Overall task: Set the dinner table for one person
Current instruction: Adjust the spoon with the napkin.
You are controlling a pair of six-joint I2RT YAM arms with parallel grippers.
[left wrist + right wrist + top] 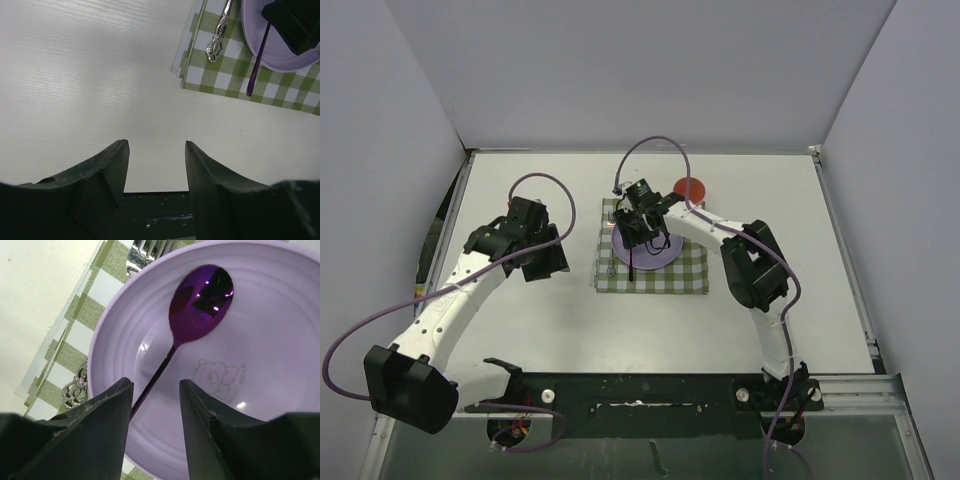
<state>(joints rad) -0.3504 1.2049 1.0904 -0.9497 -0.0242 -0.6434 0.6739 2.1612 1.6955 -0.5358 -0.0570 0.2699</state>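
The white dinner table (530, 320) carries a green-and-white checked cloth (685, 272). A lavender plate (265, 325) sits on the cloth, and a purple spoon (200, 300) lies with its bowl in the plate and its handle (257, 70) running out over the rim. My right gripper (156, 384) hovers open just above the plate; the spoon handle passes beside its left finger and is not clamped. My left gripper (156, 145) stands open and empty over bare table (75, 75), left of the cloth (225, 75). An ornate silver utensil (217, 42) lies on the cloth left of the plate.
A red round object (690, 189) sits on the table just behind the cloth. Grey walls close in the table at the back and on both sides. The right gripper's black body (295, 22) shows at the top right of the left wrist view.
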